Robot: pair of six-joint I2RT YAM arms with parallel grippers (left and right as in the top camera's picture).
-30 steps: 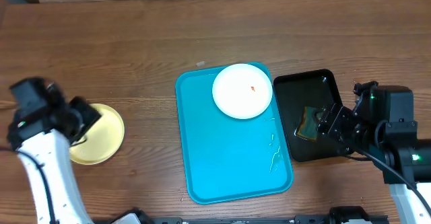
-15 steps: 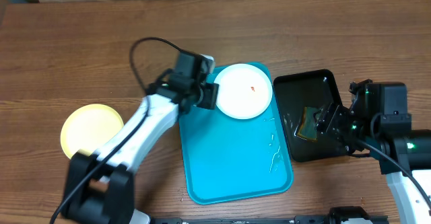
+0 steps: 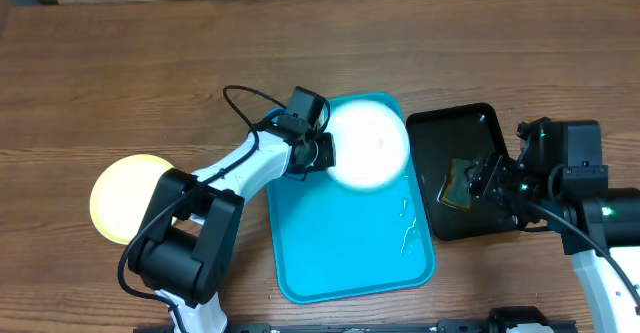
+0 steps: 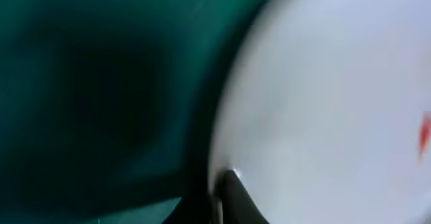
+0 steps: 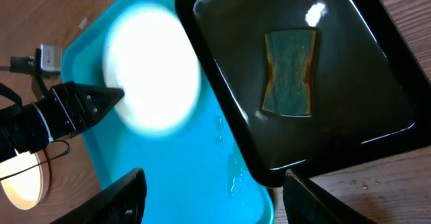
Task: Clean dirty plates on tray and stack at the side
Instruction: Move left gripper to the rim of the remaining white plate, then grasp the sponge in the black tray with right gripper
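Left gripper pinches the white plate over the tray — right gripper spread wide

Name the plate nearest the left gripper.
The white plate, over the far end of the turquoise tray, with its rim at the left gripper; the pale yellow plate lies apart on the wooden table, off the tray.

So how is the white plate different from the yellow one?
The white plate is over the blue tray; the yellow plate lies on the table. The white plate has a red spot and the left fingers at its edge; the yellow plate shows neither. Both are round.
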